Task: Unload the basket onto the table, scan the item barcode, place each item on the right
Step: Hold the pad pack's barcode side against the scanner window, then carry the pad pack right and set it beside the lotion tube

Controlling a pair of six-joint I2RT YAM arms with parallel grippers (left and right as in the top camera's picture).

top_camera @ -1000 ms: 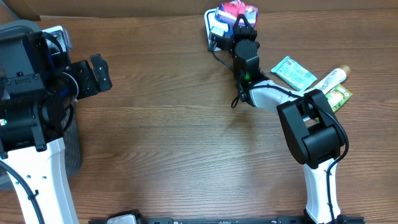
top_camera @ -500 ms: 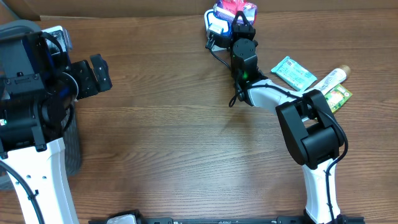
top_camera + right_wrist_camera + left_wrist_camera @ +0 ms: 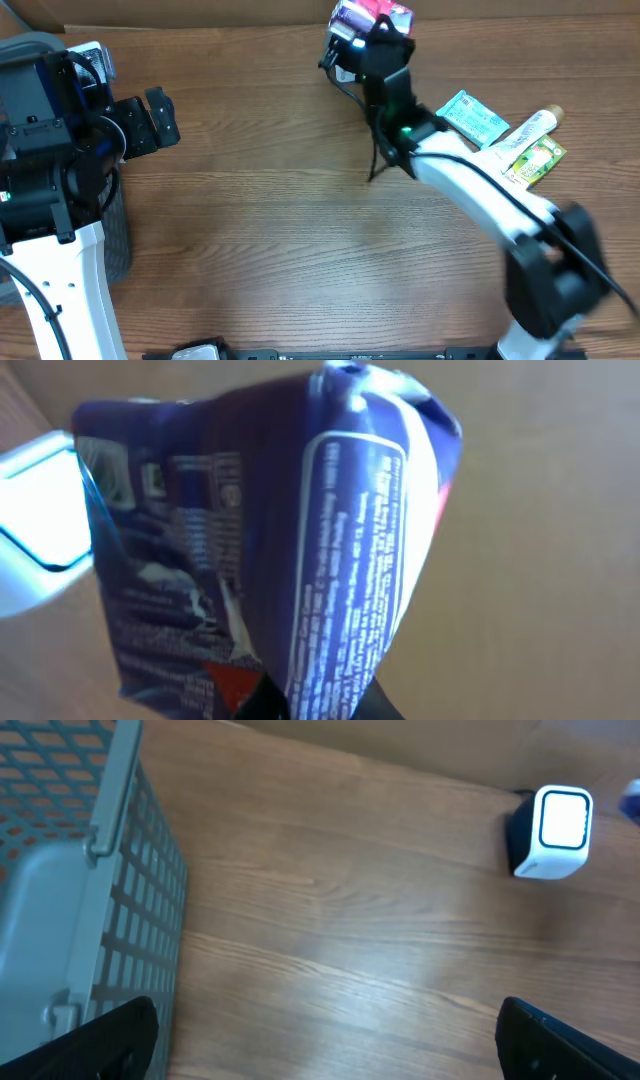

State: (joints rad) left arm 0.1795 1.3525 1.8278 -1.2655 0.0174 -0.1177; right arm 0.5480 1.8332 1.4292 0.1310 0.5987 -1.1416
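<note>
A crinkled blue and purple packet (image 3: 300,540) with pink on one side and white print fills the right wrist view, pinched at its lower edge by my right gripper (image 3: 320,705), which is shut on it. From overhead the packet (image 3: 368,15) hangs at the table's far edge, right above the small white scanner (image 3: 343,50), which it partly hides. The scanner's lit face (image 3: 558,820) shows in the left wrist view, and its white corner (image 3: 30,520) sits just left of the packet. My left gripper (image 3: 160,118) (image 3: 322,1040) stands wide open and empty at the far left.
A grey mesh basket (image 3: 60,870) (image 3: 30,50) stands at the left edge beside my left arm. At the right lie a teal packet (image 3: 472,117), a white tube (image 3: 530,128) and a green packet (image 3: 540,160). A cardboard wall runs along the back.
My right arm has swung, blurred in motion, lifting the packet higher over the scanner. The left arm has not moved.
</note>
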